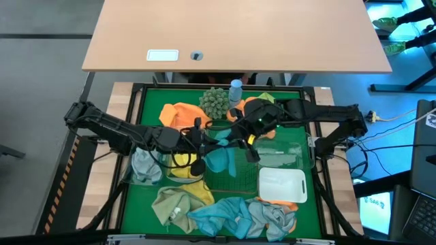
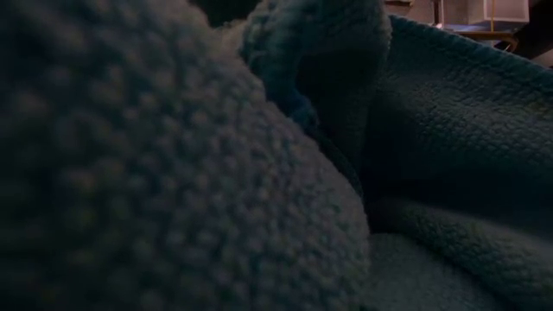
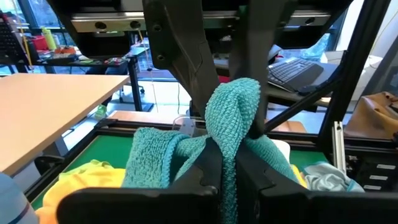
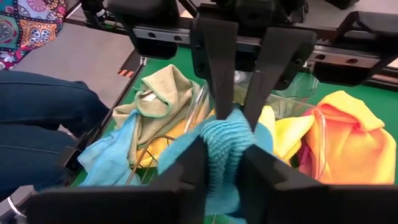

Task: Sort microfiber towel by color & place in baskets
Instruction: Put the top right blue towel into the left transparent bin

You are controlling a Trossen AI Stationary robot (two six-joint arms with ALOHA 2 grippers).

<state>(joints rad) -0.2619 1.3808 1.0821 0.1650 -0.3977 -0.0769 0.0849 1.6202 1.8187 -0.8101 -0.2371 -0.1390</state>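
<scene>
Left gripper (image 3: pixel 227 177) pinches teal towel (image 3: pixel 233 115) — seemingly upright.

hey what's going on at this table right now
Two robot arms are sorting coloured towels into baskets. Both grippers meet over the middle of the green mat on one teal towel: the left gripper is shut on it, and the right gripper also has it between its fingers. It looks like a handover. More towels lie along the mat's near edge, beside a white bin.
</scene>
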